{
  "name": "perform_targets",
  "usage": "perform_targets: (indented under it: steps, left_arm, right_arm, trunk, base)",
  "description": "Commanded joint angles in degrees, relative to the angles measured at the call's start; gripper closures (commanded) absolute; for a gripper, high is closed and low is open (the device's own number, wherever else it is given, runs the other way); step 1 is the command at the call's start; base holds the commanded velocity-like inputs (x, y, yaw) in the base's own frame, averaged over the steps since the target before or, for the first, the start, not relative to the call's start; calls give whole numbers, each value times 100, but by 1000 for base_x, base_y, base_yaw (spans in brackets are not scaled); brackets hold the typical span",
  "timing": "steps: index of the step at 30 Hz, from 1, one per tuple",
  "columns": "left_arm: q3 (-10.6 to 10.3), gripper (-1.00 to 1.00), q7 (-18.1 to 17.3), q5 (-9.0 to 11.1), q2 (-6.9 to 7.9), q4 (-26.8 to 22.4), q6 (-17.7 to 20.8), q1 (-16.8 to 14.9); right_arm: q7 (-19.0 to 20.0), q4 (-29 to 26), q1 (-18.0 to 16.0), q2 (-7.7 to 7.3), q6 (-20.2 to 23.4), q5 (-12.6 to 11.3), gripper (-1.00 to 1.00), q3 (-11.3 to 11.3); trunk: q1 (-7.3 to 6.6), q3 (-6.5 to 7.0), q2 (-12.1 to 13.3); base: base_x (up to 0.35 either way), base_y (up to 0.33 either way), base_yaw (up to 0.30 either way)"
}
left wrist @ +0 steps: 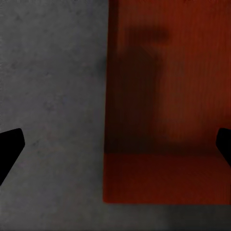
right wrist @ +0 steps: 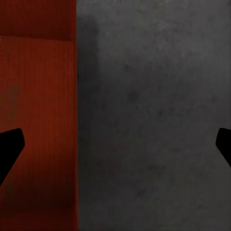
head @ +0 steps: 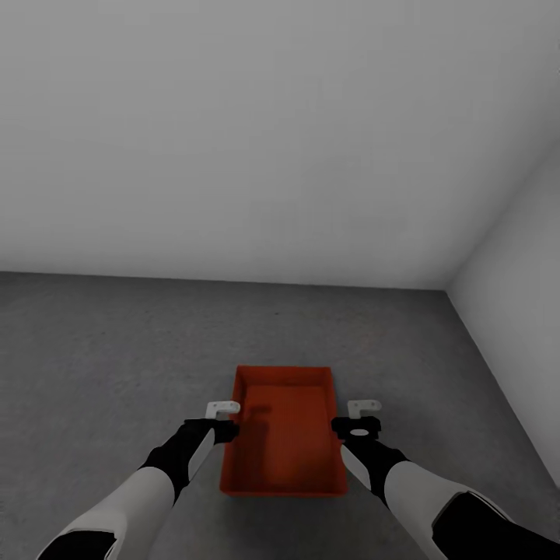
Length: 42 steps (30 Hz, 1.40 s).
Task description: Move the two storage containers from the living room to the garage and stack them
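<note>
One orange-red storage container [head: 284, 435] rests lengthwise on the grey concrete garage floor [head: 117, 350], its open top facing up and nothing inside. My left gripper [head: 224, 418] hovers over its left long wall and my right gripper [head: 359, 416] over its right long wall. Both are open. In the left wrist view the left gripper [left wrist: 115, 144] has its dark fingertips [left wrist: 12, 144] spread wide across the container [left wrist: 168, 96] wall. The right wrist view shows the right gripper [right wrist: 115, 144] just as wide, with the container [right wrist: 38, 96] edge under one side and bare floor [right wrist: 154, 120] under the other.
A plain white back wall [head: 272, 155] stands beyond the container. A white side wall [head: 521, 311] closes the room on the right and meets the back wall in a corner. Grey concrete stretches to the left and ahead.
</note>
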Motion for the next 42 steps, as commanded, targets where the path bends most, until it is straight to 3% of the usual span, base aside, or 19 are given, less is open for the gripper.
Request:
perform_targets:
  steps: [1,42]
  left_arm:
    - [1,-100,26,24,-2,-11,31,0]
    - [-8,-100,22,9,5,-15,-17,0]
  right_arm:
    - [-27,-2,-3,-1,-2,-54,-100,48]
    - [-27,6,-3,5,-2,-54,-100,50]
  trunk:
    - [-23,15,40]
    - [-924,751,1684]
  base:
    - [0,0,0]
    - [0,0,0]
